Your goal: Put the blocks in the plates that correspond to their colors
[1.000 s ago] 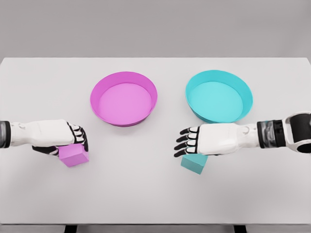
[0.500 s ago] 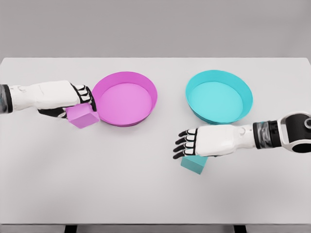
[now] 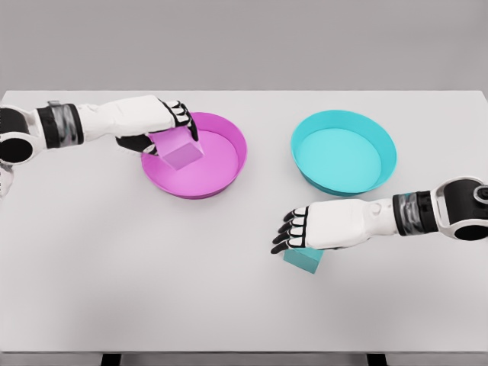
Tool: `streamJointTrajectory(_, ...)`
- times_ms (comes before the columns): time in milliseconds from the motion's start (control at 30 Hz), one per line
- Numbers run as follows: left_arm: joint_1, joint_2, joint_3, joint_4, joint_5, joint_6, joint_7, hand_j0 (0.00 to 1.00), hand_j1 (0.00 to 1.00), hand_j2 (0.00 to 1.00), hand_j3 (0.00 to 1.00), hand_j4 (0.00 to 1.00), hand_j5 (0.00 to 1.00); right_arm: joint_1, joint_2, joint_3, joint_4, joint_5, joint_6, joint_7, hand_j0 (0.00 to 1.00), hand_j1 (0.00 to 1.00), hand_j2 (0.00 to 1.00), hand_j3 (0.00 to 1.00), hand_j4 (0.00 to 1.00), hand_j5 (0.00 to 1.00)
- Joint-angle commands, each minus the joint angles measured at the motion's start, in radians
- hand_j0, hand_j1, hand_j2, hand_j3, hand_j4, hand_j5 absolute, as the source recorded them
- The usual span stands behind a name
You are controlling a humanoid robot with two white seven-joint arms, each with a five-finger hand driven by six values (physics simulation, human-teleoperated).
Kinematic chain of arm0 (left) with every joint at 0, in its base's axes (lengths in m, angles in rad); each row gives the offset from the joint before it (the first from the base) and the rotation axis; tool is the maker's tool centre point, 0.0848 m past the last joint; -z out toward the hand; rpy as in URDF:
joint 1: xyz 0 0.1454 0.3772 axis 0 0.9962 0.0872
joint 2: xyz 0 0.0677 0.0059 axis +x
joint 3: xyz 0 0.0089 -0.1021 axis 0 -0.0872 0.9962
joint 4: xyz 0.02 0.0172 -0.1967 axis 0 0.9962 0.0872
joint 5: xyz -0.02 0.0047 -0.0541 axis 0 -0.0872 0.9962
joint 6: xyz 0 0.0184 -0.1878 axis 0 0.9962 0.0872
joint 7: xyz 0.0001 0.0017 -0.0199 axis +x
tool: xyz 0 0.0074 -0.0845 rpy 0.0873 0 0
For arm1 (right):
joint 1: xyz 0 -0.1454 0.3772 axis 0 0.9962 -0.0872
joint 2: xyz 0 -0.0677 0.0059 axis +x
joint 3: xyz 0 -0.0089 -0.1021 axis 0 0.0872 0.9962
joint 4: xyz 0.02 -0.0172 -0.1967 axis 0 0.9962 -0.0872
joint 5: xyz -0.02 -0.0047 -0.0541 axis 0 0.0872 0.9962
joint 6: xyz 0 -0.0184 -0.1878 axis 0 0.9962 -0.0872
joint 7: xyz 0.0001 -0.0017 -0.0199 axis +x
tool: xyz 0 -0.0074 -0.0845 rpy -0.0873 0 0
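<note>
While my left hand (image 3: pixel 156 122) grips the pink block (image 3: pixel 181 149) over the pink plate (image 3: pixel 229 168), my right hand (image 3: pixel 324 229) rests fingers-spread on the teal block (image 3: pixel 303 259).

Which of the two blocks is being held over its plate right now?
The pink block: the left robot hand grips it over the pink plate. The teal block lies on the table, outside the teal plate.

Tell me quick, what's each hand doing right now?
Left hand: closed on the pink block, over the pink plate.
Right hand: fingers open, holding nothing, just above the teal block.
</note>
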Motion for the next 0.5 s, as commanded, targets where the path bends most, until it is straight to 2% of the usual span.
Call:
streamJointTrajectory(0, 0.000, -0.045, 0.020, 0.087, -0.002, 0.003, 0.002, 0.76, 0.76, 0.76, 0.76, 0.76, 0.76, 0.000, 0.001, 0.001, 0.000, 0.011, -0.001, 0.013, 0.81, 0.81, 0.81, 0.81, 0.81, 0.81)
streamJointTrajectory(33, 0.000, -0.049, 0.020, 0.090, 0.000, 0.003, 0.002, 0.85, 0.85, 0.85, 0.85, 0.85, 0.85, 0.000, 0.001, 0.000, 0.000, 0.011, -0.001, 0.013, 0.79, 0.79, 0.79, 0.79, 0.79, 0.79)
streamJointTrajectory(67, 0.000, -0.050, 0.020, 0.090, 0.003, 0.003, 0.003, 0.98, 0.98, 0.98, 0.98, 0.98, 0.98, 0.000, 0.001, 0.000, 0.000, 0.012, -0.001, 0.013, 0.77, 0.77, 0.77, 0.77, 0.77, 0.77)
streamJointTrajectory(200, 0.000, -0.049, 0.020, 0.081, 0.046, 0.003, 0.005, 1.00, 1.00, 1.00, 1.00, 1.00, 1.00, -0.005, 0.002, -0.005, 0.000, 0.014, -0.001, 0.013, 0.73, 0.73, 0.73, 0.73, 0.73, 0.73)
streamJointTrajectory(267, -0.017, -0.026, 0.023, 0.078, 0.104, 0.003, 0.008, 1.00, 1.00, 1.00, 1.00, 1.00, 1.00, -0.009, 0.002, -0.010, 0.000, 0.014, -0.001, 0.013, 0.71, 0.71, 0.71, 0.71, 0.71, 0.71)
streamJointTrajectory(367, -0.011, 0.141, 0.036, 0.079, 0.351, 0.003, 0.009, 1.00, 1.00, 1.00, 1.00, 1.00, 1.00, -0.014, 0.002, -0.011, 0.000, 0.012, -0.001, 0.013, 0.67, 0.67, 0.67, 0.67, 0.67, 0.67)
streamJointTrajectory(400, -0.005, 0.183, 0.034, 0.081, 0.353, 0.003, 0.009, 1.00, 1.00, 1.00, 1.00, 1.00, 1.00, -0.014, 0.002, -0.011, 0.000, 0.012, -0.001, 0.013, 0.66, 0.66, 0.66, 0.66, 0.66, 0.66)
streamJointTrajectory(433, 0.037, 0.278, 0.051, 0.092, 0.392, 0.003, 0.009, 1.00, 1.00, 1.00, 1.00, 1.00, 1.00, -0.015, 0.007, -0.014, 0.000, 0.011, -0.001, 0.013, 0.66, 0.66, 0.66, 0.66, 0.66, 0.66)
streamJointTrajectory(467, 0.064, 0.329, 0.079, 0.092, 0.420, 0.003, 0.009, 1.00, 1.00, 1.00, 1.00, 1.00, 1.00, -0.015, 0.008, -0.014, 0.000, 0.011, -0.001, 0.013, 0.66, 0.66, 0.66, 0.66, 0.66, 0.66)
